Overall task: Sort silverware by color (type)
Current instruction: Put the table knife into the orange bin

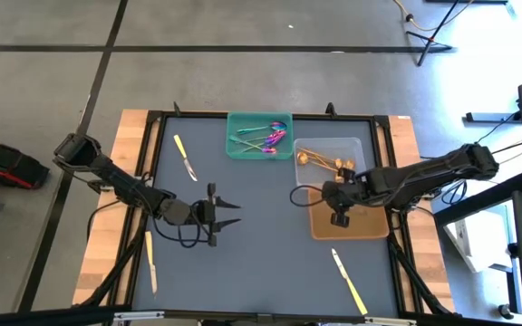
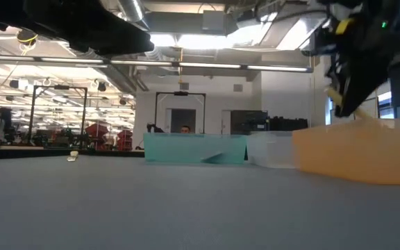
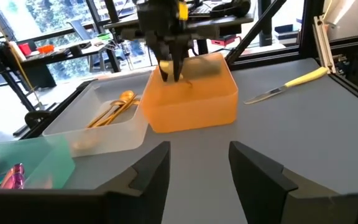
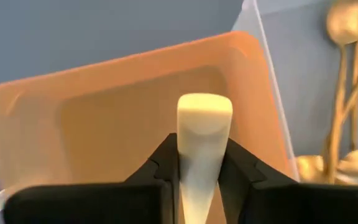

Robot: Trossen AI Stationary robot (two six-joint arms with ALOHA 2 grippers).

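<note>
Yellow knives: three lie on the table (image 1: pixel 261 263); a fourth knife (image 4: pixel 202 149) is gripped by the right gripper (image 1: pixel 341 215) over the orange tray (image 1: pixel 370 231); the left gripper (image 1: pixel 229 215) is partly open.

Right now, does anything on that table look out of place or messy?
Three pale yellow knives lie loose on the mat: one near the green tray, one at the left edge, one below the orange tray. Nothing looks spilled or broken.

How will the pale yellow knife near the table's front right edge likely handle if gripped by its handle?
The knife looks slim and flat, so it probably lies stable and will not roll. It is probably light. Lying flush on the table, it may be awkward to pinch and could slide. It looks straight, so likely stiff.
</note>
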